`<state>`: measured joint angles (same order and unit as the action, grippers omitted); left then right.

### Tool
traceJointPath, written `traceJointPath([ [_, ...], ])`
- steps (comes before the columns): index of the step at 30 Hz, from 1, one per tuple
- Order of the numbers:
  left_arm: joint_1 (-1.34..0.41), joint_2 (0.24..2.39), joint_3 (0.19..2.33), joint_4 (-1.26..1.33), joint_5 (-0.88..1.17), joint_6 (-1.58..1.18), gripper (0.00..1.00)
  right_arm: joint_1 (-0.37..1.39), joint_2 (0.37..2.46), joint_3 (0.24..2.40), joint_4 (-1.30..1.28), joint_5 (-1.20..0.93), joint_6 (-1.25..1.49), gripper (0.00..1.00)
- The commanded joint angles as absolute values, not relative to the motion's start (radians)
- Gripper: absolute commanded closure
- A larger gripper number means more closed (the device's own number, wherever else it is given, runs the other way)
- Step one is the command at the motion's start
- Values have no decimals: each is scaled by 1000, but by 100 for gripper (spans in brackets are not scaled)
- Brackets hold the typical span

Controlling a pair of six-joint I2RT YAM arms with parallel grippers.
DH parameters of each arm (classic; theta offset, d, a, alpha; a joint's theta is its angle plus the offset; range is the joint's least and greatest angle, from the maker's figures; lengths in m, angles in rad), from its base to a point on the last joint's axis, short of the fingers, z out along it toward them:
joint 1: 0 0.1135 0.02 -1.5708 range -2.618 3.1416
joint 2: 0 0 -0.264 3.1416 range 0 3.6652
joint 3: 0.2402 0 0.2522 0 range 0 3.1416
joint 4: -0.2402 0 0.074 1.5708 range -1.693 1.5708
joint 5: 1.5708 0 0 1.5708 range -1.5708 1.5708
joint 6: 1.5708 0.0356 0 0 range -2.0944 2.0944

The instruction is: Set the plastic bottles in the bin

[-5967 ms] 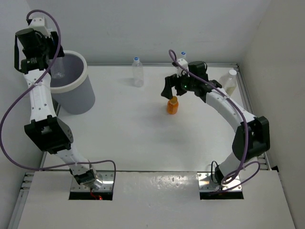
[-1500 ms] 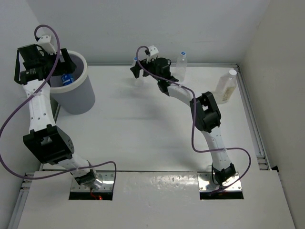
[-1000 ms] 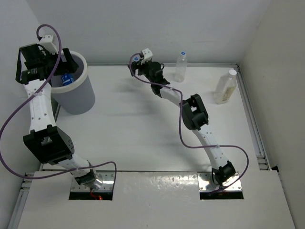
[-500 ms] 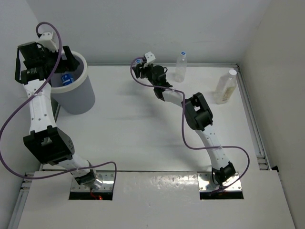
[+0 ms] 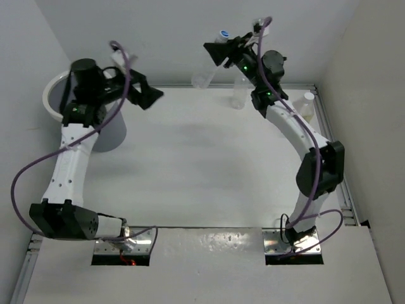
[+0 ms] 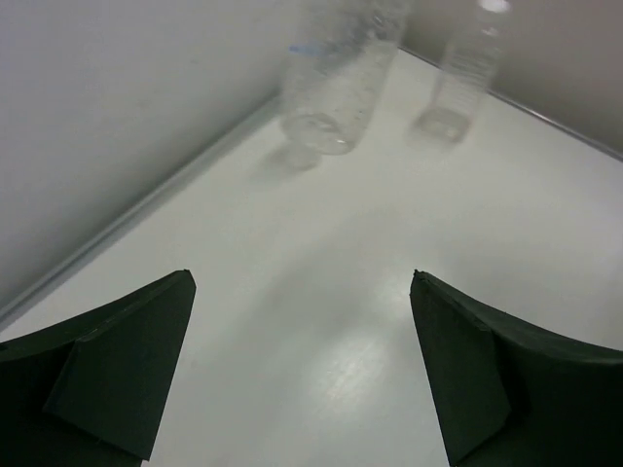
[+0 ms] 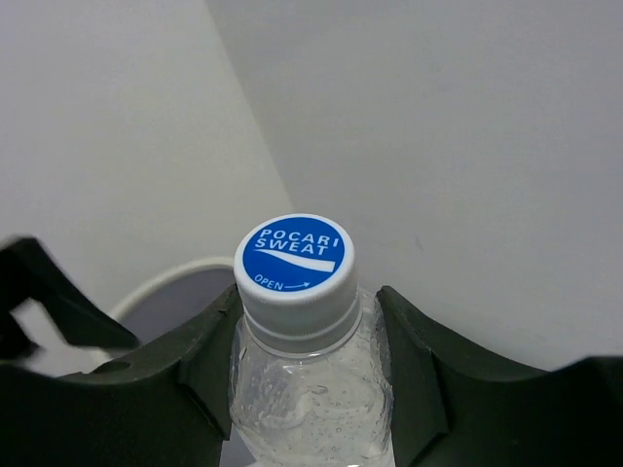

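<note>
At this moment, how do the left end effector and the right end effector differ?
The left end effector stands wide open and empty; the right end effector is closed on a clear bottle just below its blue cap. The left one hangs beside the bin; the right one is raised at the far side of the table, with its bottle tilted and off the surface. Both have dark two-finger jaws.

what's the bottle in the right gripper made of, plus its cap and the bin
Bottle: clear, thin glossy plastic; the background shows through it and droplets cling to its wall. Cap: opaque plastic, blue top with white print, white side. Bin: probably matte grey plastic with a thick white rim, though the look leaves that open.
</note>
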<state>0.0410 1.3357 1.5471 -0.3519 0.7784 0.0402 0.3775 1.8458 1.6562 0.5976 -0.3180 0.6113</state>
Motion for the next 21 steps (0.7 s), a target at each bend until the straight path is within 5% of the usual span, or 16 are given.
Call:
traceJointPath([
  [1, -92, 1304, 1517, -328, 723, 121, 0, 397, 1780, 1592, 540, -461, 779, 100],
  [16, -439, 1426, 1554, -258, 551, -18, 0, 477, 1611, 1448, 548, -532, 940, 100],
  [21, -410, 1437, 1545, -213, 528, -109, 13, 474, 1592, 1437, 541, -543, 985, 100],
])
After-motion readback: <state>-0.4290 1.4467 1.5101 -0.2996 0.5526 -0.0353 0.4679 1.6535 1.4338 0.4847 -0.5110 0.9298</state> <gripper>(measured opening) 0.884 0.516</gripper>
